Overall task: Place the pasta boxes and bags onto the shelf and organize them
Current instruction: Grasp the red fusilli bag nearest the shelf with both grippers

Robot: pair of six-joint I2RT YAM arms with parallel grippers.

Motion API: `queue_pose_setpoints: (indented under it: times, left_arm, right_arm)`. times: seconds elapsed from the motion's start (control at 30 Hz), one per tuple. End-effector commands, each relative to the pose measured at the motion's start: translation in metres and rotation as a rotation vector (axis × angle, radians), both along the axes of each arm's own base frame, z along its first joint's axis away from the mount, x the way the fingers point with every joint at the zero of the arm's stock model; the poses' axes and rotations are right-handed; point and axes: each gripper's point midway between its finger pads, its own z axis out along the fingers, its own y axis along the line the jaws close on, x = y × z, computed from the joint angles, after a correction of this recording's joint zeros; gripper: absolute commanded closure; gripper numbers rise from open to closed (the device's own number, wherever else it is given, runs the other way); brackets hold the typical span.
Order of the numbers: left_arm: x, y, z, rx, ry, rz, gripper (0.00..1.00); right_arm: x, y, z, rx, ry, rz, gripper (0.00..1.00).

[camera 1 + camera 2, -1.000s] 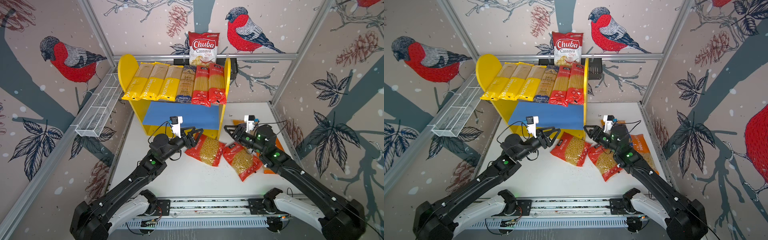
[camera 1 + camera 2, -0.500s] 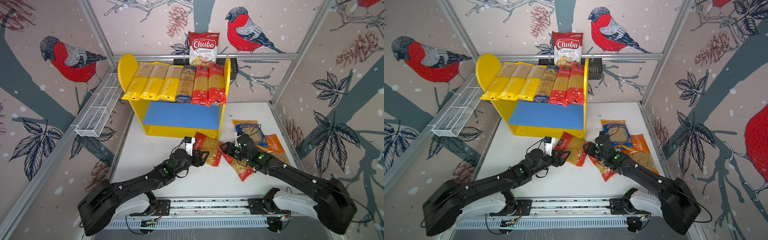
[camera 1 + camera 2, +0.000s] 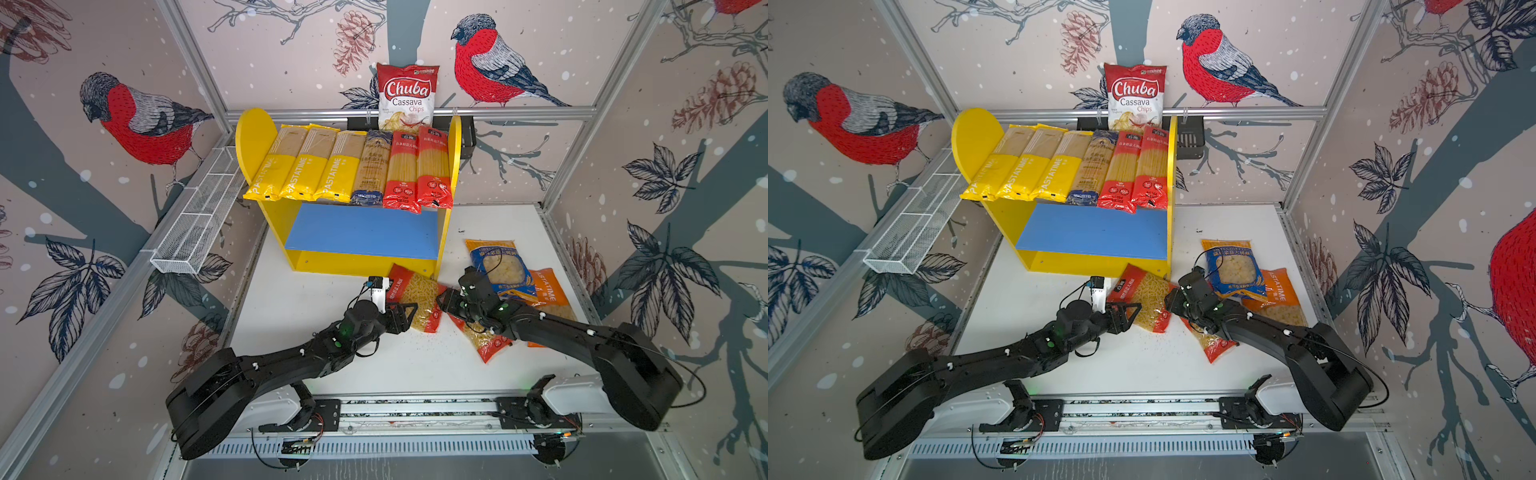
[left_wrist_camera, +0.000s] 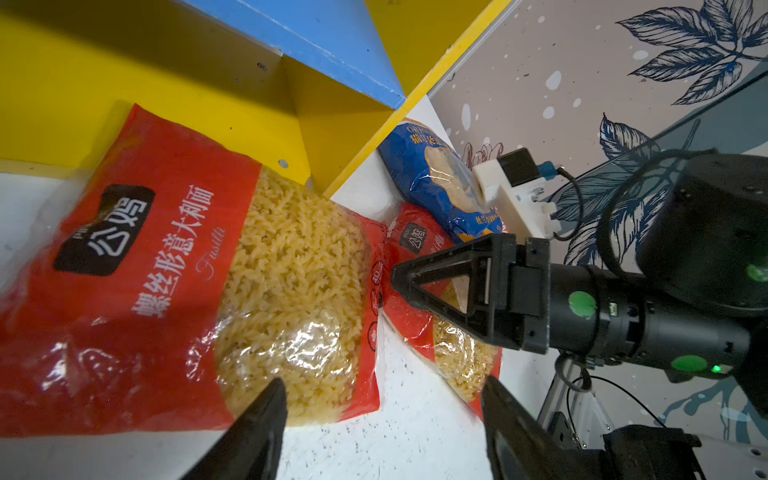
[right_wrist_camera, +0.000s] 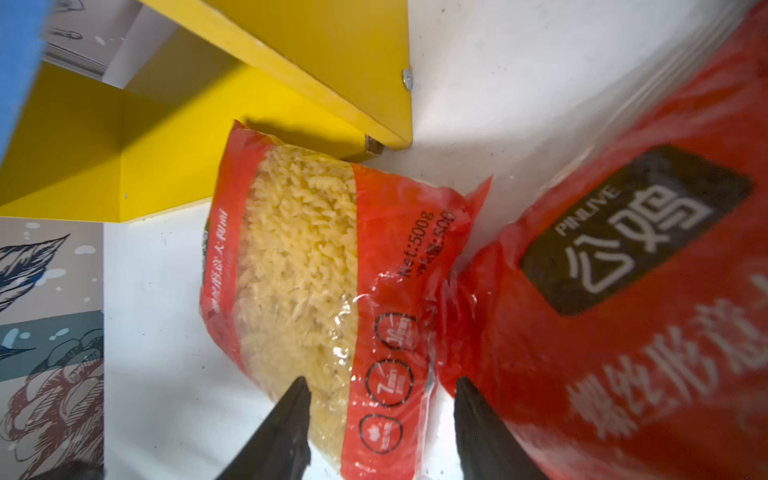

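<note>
Lowered left gripper (image 3: pixel 411 318) and right gripper (image 3: pixel 443 301) flank fusilli bag (image 3: pixel 417 291).

You find the shelf (image 3: pixel 257 137) at the back of the table (image 3: pixel 299 299). On its upper level six long packs lie side by side: three PASTATIME packs (image 3: pixel 305 166) at the left, then the spaghetti pack (image 3: pixel 372 166), then two more packs (image 3: pixel 417 166) at the right end. Behind the shelf stands the Chuba bag (image 3: pixel 407 97). To the left of the shelf hangs the wire rack (image 3: pixel 199 224). Just before the shelf's right front corner, against its base, lies a fusilli bag (image 3: pixel 417 297). Further before the shelf and more to the right lies a second fusilli bag (image 3: pixel 482 338), its corner meeting the first one. Right of the shelf, the top bag (image 3: pixel 496 266) lies partly on a short PASTATIME bag (image 3: pixel 548 291).
</note>
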Motion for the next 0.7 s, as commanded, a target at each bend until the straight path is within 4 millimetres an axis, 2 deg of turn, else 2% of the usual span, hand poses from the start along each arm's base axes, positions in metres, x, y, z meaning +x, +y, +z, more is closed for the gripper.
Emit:
queue_pose_setpoints:
  times: [0.0, 0.2, 0.37, 0.47, 0.6, 0.67]
  left_arm:
    - [0.003, 0.002, 0.008, -0.027, -0.018, 0.028, 0.27]
    - [0.004, 0.011, 0.006, -0.009, -0.002, 0.065, 0.27]
    - [0.007, 0.027, -0.013, 0.055, 0.066, 0.126, 0.28]
    - [0.008, 0.038, -0.022, 0.067, 0.108, 0.156, 0.28]
    - [0.011, 0.065, -0.028, 0.073, 0.145, 0.229, 0.28]
    - [0.013, 0.078, -0.028, 0.072, 0.145, 0.262, 0.28]
  right_arm:
    - [0.006, 0.006, -0.001, 0.014, -0.017, 0.009, 0.43]
    - [0.003, 0.018, -0.014, 0.020, 0.012, 0.015, 0.45]
    - [-0.005, 0.035, -0.027, 0.019, 0.045, 0.041, 0.54]
    - [-0.014, 0.053, -0.030, 0.041, 0.059, 0.071, 0.65]
    - [-0.032, 0.085, -0.026, 0.055, 0.061, 0.131, 0.79]
    - [-0.045, 0.103, -0.025, 0.070, 0.068, 0.169, 0.81]
